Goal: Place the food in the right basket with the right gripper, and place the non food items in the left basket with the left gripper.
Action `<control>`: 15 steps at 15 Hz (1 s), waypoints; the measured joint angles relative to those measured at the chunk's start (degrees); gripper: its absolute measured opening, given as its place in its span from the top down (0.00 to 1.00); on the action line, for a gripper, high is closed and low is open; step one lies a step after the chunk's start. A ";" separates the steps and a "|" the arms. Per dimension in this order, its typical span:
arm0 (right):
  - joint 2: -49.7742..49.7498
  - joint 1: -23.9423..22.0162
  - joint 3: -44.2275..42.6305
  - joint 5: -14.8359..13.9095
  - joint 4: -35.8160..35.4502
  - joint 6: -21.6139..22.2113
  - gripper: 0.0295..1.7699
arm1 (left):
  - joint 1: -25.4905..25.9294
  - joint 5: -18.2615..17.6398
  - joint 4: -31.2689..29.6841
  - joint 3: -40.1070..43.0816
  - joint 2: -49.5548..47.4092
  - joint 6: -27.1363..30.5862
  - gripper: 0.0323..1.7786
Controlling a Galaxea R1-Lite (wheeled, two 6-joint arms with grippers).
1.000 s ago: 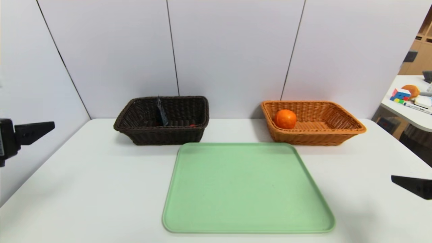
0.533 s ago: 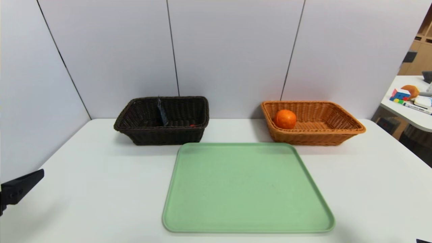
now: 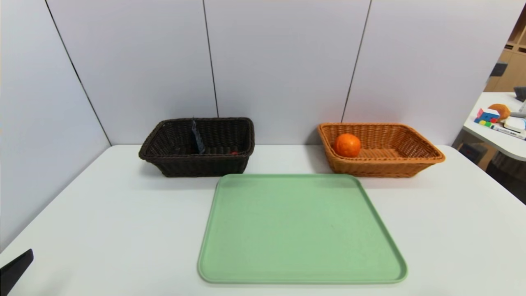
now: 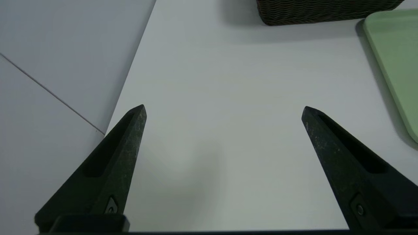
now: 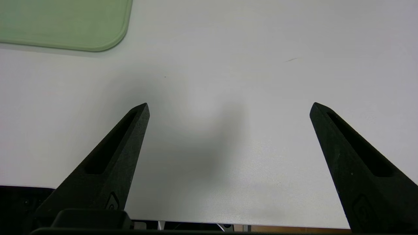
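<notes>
Lower now, both grippers (image 4: 224,111) (image 5: 231,108) hover (fingers wide apart) over the table (image 3: 123,230).

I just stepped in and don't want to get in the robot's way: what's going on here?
Nothing is being handled right now. The left pincer and right pincer are open above the white table. An orange fruit sits in the orange-brown wicker basket, a dark packet stands in the black one, and the green tray is bare.
</notes>
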 joint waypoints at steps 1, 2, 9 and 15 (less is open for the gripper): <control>-1.90 0.00 0.24 0.01 -0.07 0.04 0.04 | 0.00 -0.37 -0.02 0.57 -1.71 -0.05 0.05; -4.00 0.00 0.61 -0.05 -0.02 0.04 0.04 | 0.00 -0.52 -0.02 1.16 -3.33 -0.07 0.05; -16.19 -0.84 3.64 0.34 -0.02 -0.38 0.04 | -0.04 -1.00 0.22 8.19 -15.65 2.62 0.05; -23.11 -2.36 5.12 2.51 -7.50 -1.95 0.04 | -0.09 -1.28 0.17 10.25 -23.20 4.47 0.05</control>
